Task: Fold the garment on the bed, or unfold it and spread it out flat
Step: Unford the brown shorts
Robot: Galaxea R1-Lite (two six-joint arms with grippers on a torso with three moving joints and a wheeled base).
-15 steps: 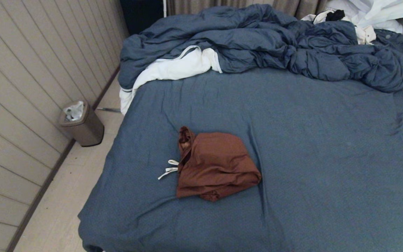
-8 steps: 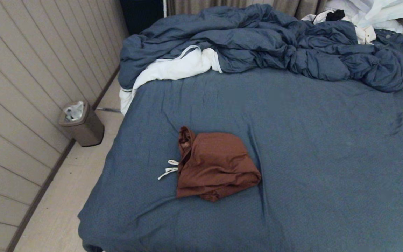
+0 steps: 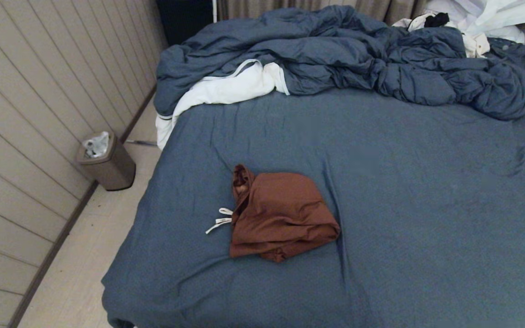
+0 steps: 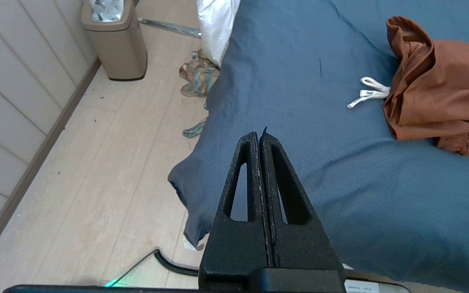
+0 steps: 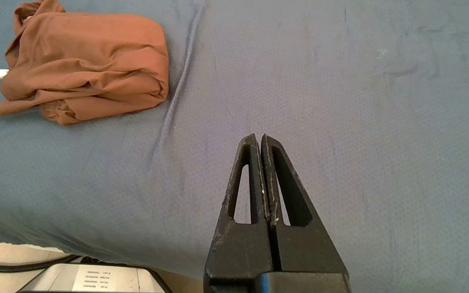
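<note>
We are looking down at the bed (image 3: pixel 426 205), a wide mattress under a dark blue-grey fitted sheet. The garment (image 3: pixel 280 214), a pair of rust-brown shorts, is lying folded into a thick, slightly rumpled bundle on the sheet, nearer the bed's left edge and its near edge than the far side. Its white drawstring (image 3: pixel 219 219) is trailing out of the bundle toward the left edge. A rumpled blue duvet (image 3: pixel 358 59) is lying heaped along the bed's far edge, with a white cloth (image 3: pixel 226 89) spilling from under it at the far left corner, and white clothes (image 3: pixel 486 20) are piled at the far right corner. On the floor beside the bed's left edge, a small bin (image 3: pixel 107 161) is standing against the panelled wall. Neither arm is showing from the head. In its own wrist view, we are seeing the left gripper (image 4: pixel 260 136) hanging over the bed's near left corner with its fingers pressed together, holding nothing, well apart from the shorts. The right gripper (image 5: pixel 259 139) is hanging over bare sheet near the near edge, its fingers likewise pressed together and empty, with the shorts lying well off to one side.
</note>
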